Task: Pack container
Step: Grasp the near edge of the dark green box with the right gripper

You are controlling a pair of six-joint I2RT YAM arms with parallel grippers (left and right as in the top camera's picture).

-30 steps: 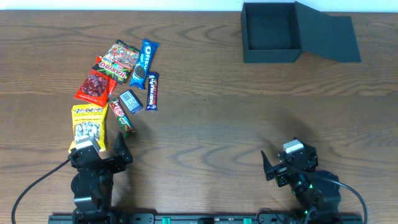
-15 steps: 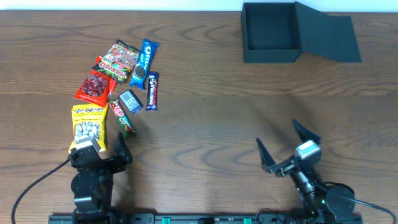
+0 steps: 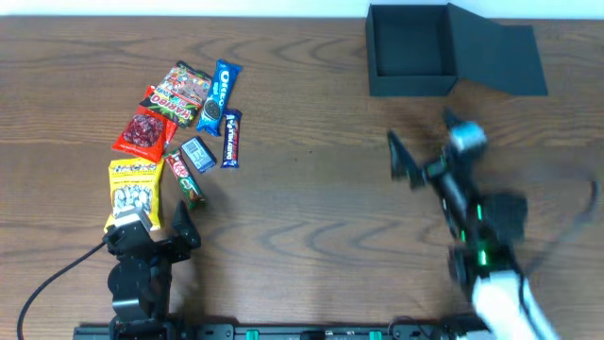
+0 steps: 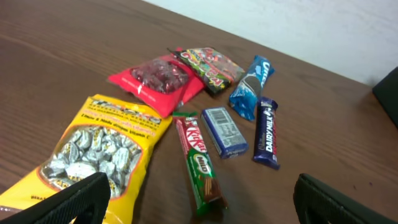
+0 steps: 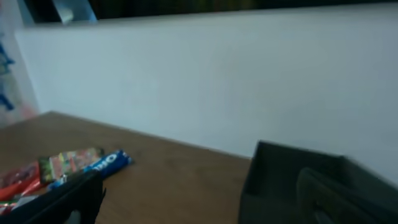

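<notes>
Right gripper (image 3: pixel 425 144): badly blurred from overhead, yet its two dark fingers read as spread wide with nothing between them. Its own camera agrees, showing the fingers (image 5: pixel 59 199) only as soft dark shapes in the two bottom corners, cut off by the frame. It sits over the bare table (image 3: pixel 311 208), on the near side of the container (image 3: pixel 412 85) and apart from it. The container stands at the far right of the table, open, its inside too dark to read from above. The lid (image 3: pixel 500 52) is folded out to its right. In the right wrist view the container is a fuzzy dark block right of centre with its bottom cut off, set against a pale wall (image 5: pixel 186 81). At lower left in that view a blue streak, a colourful bag and a red packet can be made out. Left gripper (image 3: pixel 149 231): at the near left, fingers apart, empty. From above its body covers the near end of the yellow bag (image 3: pixel 135 189), and in the wrist view that bag's lower corner is lost behind a finger and the frame edge. Beyond it lies the red-and-green bar (image 4: pixel 199 165), with the small blue packet (image 4: pixel 224 130) just beside it and the dark blue chocolate bar (image 4: pixel 267 132) next along. Farther out are the blue biscuit pack (image 4: pixel 252 87), the red bag (image 4: pixel 155 81) and the gummy bag (image 4: pixel 211 65). The last two touch, and which overlaps which is unclear. All the snacks lie well apart from the container.
</notes>
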